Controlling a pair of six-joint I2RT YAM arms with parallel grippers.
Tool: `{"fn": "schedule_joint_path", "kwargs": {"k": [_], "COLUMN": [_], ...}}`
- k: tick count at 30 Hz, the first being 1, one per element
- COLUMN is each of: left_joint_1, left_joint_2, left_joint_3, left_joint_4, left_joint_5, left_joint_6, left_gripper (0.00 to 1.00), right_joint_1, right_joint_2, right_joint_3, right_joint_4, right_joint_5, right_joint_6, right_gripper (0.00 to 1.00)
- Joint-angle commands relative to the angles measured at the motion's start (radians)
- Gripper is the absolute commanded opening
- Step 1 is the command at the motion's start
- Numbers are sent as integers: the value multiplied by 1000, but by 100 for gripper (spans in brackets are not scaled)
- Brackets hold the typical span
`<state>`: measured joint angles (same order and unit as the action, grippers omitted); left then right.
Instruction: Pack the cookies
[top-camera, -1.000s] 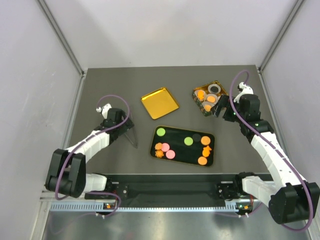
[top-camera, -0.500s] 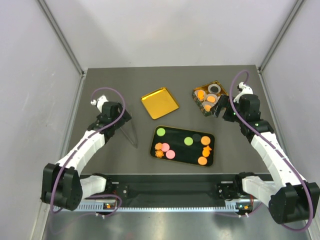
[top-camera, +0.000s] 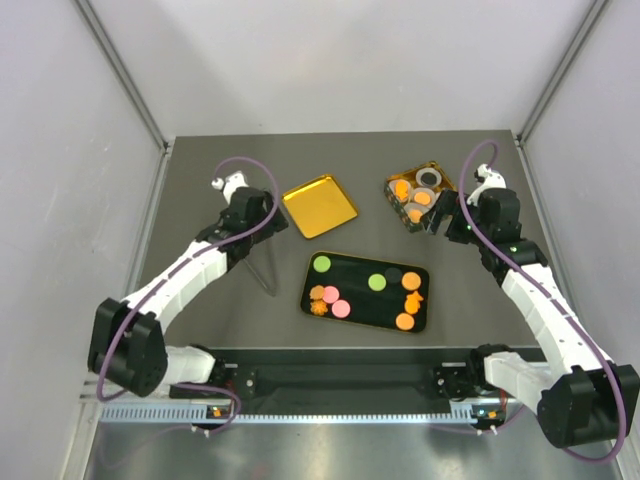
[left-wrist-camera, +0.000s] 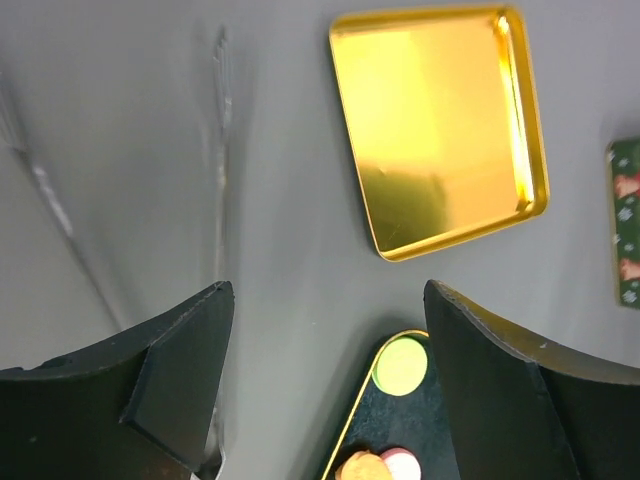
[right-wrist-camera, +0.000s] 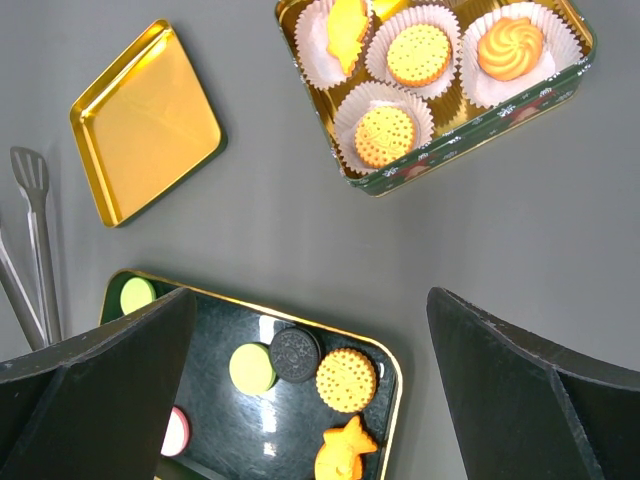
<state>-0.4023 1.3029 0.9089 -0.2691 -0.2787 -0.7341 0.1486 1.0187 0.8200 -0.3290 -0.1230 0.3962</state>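
Observation:
Several cookies lie on a black gold-rimmed tray (top-camera: 362, 300): green discs (top-camera: 322, 264), pink discs (top-camera: 341, 309), orange rounds (top-camera: 405, 321), an orange star (top-camera: 412, 300) and a dark cookie (top-camera: 394, 275). More orange cookies (right-wrist-camera: 384, 136) sit in white paper cups in a green tin (top-camera: 443, 187). My left gripper (top-camera: 274, 227) is open and empty, left of the tray's far-left corner; its wrist view (left-wrist-camera: 328, 292) shows the green disc (left-wrist-camera: 400, 365). My right gripper (top-camera: 438, 222) is open and empty beside the tin, and is open in its wrist view (right-wrist-camera: 312, 296).
A gold square tray (top-camera: 319, 206) lies at the back, ahead of the left gripper, and shows in the left wrist view (left-wrist-camera: 440, 130). Metal tongs (top-camera: 263, 268) lie left of the black tray. Grey walls close in both sides and the back.
My left arm has swung right and forward, from the left side toward the gold square tray. The right arm and the cookies have not moved.

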Motion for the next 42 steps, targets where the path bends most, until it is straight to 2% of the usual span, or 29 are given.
{"fn": "schedule_joint_path", "kwargs": {"k": [1,10,20,24,33,42], "left_joint_1": [-13,-13,-13,-13,-13,-13], "left_joint_2": [56,249,386,463,622,694], "left_joint_3": [44,123,188,243,340,381], "left_joint_4": [63,122,165,165,166,162], "left_joint_5": [-20,27,53,47,6,7], "left_joint_6": [-1,19,41,65,114,131], "left_gripper": [81,80,78,71,60,38], "right_joint_1": [9,9,11,9,12,14], "right_joint_2": [-12,-11,-17,-20,-20,-11], "right_joint_3": [15,24,24,25,25,34], "right_joint_4": [47,47,44,44,42,39], "right_joint_5": [-4,-10,-6,-10,-10,-1], "right_joint_6": [3,4,0,0,1,-3], "right_gripper": [100,100,100,100,100,100]}}
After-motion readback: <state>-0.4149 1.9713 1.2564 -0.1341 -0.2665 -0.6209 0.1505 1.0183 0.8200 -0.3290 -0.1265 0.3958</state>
